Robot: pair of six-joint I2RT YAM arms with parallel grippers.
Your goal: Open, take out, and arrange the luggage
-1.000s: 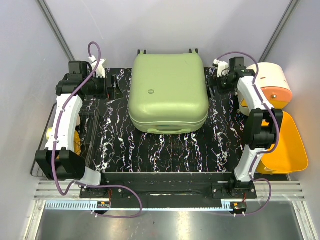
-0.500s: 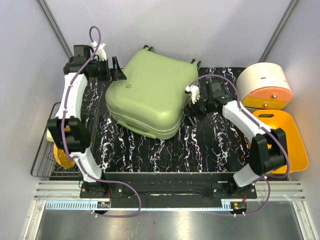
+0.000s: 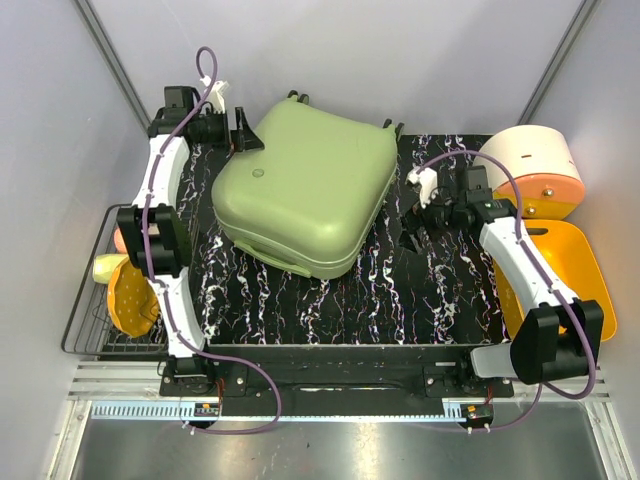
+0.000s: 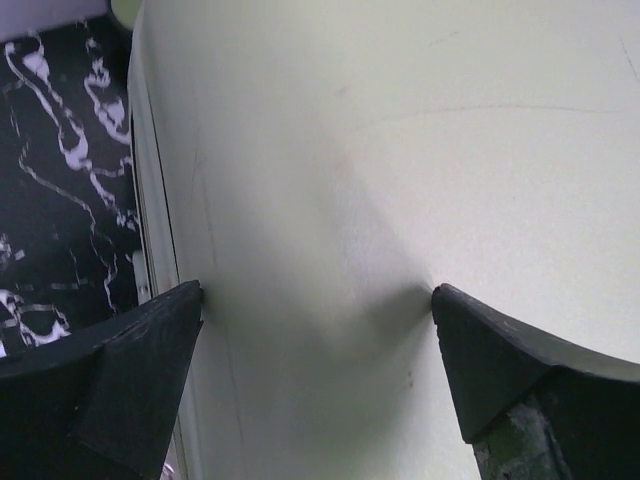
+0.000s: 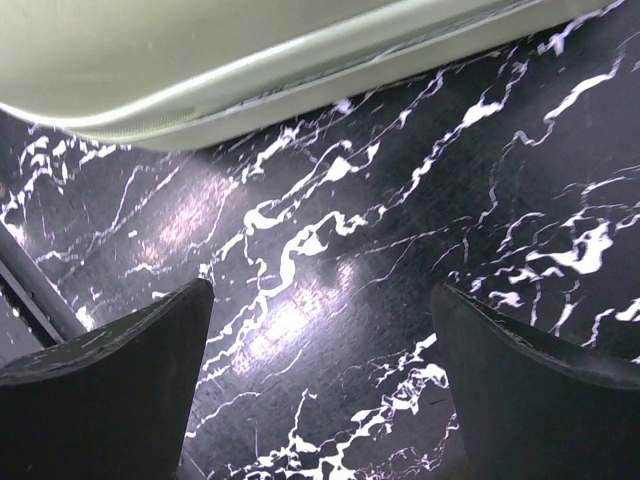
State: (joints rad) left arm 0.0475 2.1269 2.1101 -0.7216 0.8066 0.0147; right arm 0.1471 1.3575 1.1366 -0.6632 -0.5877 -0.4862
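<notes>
The luggage, a pale-green hard-shell suitcase, lies closed and turned askew on the black marbled table. Its round emblem faces up and its small wheels point to the back. My left gripper is open at the suitcase's back left corner. In the left wrist view both fingertips rest against the green shell, with the left gripper spread wide. My right gripper hovers open over bare table just right of the suitcase. The right wrist view shows that right gripper with nothing between its fingers and the luggage at the top.
A wire basket holding yellow and orange items stands at the left table edge. A white and orange round container lies at the back right, with a yellow-orange tray in front of it.
The suitcase was swung askew from its square position. Since then my left gripper has come in against its back left corner, and my right gripper has drawn back from its right side.
</notes>
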